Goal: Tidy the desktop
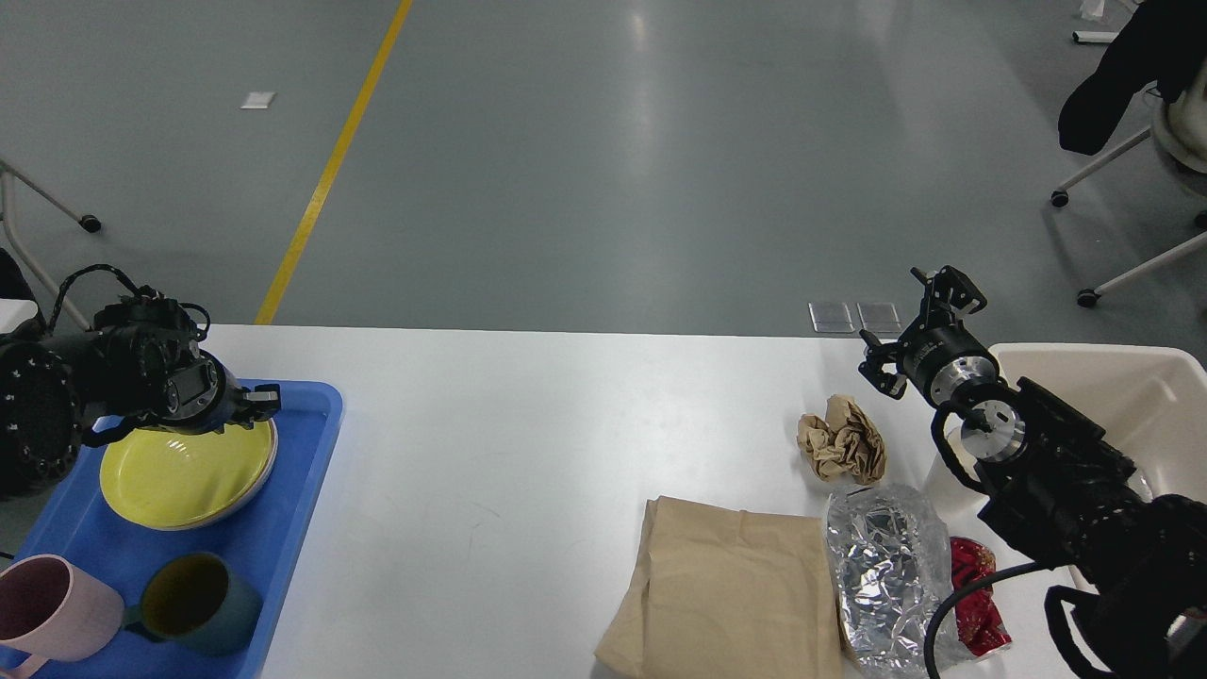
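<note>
desktop (pixel 528 424) white, smooth, w/ paper bag (pixel 726 594) & foil (pixel 886 566) near front edge.

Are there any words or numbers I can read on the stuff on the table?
No, none can be read.
Red wrapper: any print is too small and crumpled to read.
Silver foil bag, flat brown paper bag, crumpled brown paper, yellow plate, pink mug and dark teal mug: no writing shows.
</note>
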Controlling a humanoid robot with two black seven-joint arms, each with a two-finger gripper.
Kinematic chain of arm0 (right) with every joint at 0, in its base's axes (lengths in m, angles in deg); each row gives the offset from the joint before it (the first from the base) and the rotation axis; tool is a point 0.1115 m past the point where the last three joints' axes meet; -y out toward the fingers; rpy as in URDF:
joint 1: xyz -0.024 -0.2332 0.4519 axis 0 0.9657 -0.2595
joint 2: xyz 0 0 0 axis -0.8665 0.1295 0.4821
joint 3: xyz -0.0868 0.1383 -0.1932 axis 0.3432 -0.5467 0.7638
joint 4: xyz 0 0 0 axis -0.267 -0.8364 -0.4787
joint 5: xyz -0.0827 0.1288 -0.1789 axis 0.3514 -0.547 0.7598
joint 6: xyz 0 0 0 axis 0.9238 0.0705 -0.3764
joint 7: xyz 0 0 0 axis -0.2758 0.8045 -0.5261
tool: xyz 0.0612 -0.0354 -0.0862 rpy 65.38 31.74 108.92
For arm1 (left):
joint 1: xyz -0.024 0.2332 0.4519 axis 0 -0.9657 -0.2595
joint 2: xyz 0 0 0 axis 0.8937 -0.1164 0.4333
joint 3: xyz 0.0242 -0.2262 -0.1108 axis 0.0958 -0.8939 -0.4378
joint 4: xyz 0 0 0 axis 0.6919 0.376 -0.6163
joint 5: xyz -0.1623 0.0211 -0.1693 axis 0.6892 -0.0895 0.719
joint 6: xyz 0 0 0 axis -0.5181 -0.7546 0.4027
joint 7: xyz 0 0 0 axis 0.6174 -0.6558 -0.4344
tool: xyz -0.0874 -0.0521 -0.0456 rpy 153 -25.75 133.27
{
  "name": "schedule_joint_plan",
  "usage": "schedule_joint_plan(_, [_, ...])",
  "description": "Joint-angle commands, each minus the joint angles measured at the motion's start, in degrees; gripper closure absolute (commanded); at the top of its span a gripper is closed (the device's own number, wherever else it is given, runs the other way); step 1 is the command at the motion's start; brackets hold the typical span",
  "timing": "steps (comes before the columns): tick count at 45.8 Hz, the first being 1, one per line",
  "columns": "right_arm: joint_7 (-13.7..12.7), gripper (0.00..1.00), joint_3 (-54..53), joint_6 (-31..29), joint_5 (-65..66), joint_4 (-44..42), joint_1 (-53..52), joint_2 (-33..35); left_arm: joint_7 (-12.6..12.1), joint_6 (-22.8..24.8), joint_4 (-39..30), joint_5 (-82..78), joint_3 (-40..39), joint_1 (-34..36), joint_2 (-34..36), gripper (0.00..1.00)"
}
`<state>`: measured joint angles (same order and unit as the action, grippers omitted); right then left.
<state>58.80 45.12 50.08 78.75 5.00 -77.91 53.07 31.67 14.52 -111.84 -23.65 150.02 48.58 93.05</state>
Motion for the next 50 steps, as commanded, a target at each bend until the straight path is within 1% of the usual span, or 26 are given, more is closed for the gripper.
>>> schedule_joint_plan(1, [0.0,0.0,0.02,0.0,0.0,0.0,-0.02,0.0,0.38,-0.16,0.0,0.01,-0.05,0.08,0.09,0.4])
schedule_joint_plan(3, [0.0,0.0,0.02,0.0,0.0,0.0,-0.02,0.0,0.47,0.02,0.0,0.09,-0.05,0.08,0.09,0.33])
schedule_joint_plan(4, [0.0,0.0,0.02,0.0,0.0,0.0,-0.02,0.0,0.38,0.19,0.0,0.09,-0.05,0.26,0.09,0.26])
schedule_joint_plan(6, [0.0,0.0,0.02,0.0,0.0,0.0,-0.02,0.0,0.29,0.98,-0.08,0.09,-0.05,0.7,0.09,0.07])
schedule_joint_plan(7, [0.0,0.0,0.02,0.0,0.0,0.0,0.06,0.0,0.29,1.25,-0.17,0.09,-0.05,0.87,0.09,0.02])
schedule_joint_plan(11, [0.0,0.0,0.02,0.0,0.0,0.0,-0.02,0.0,-0.14,3.61,-0.26,0.09,-0.66,2.71,0.18,0.02])
schedule_joint_plan(14, [0.0,0.0,0.02,0.0,0.0,0.0,-0.02,0.0,-0.32,5.03,-0.17,0.18,-3.12,6.14,0.18,0.02])
schedule_joint_plan(25, [0.0,0.0,-0.07,0.0,0.0,0.0,0.06,0.0,-0.67,5.12,0.35,0.53,-19.11,22.31,1.23,0.02])
schedule_joint_plan(28, [0.0,0.0,0.02,0.0,0.0,0.0,-0.02,0.0,-0.67,4.77,2.02,0.71,-23.33,24.86,1.41,0.02])
schedule_joint_plan(32, [0.0,0.0,-0.07,0.0,0.0,0.0,-0.02,0.0,-0.67,4.76,6.41,0.71,-31.49,25.31,1.15,0.02])
schedule_joint_plan(36, [0.0,0.0,-0.07,0.0,0.0,0.0,-0.02,0.0,-0.58,4.85,10.45,0.18,-41.34,25.13,0.62,0.02])
schedule_joint_plan(40, [0.0,0.0,0.02,0.0,0.0,0.0,-0.02,0.0,0.21,4.76,12.39,0.18,-49.43,25.31,0.62,0.02])
schedule_joint_plan(46, [0.0,0.0,0.02,0.0,0.0,0.0,-0.02,0.0,0.38,5.12,14.15,0.18,-56.91,25.66,0.36,0.02])
schedule_joint_plan(50, [0.0,0.0,-0.07,0.0,0.0,0.0,-0.02,0.0,0.64,4.24,14.59,0.18,-60.16,25.13,-0.52,0.02])
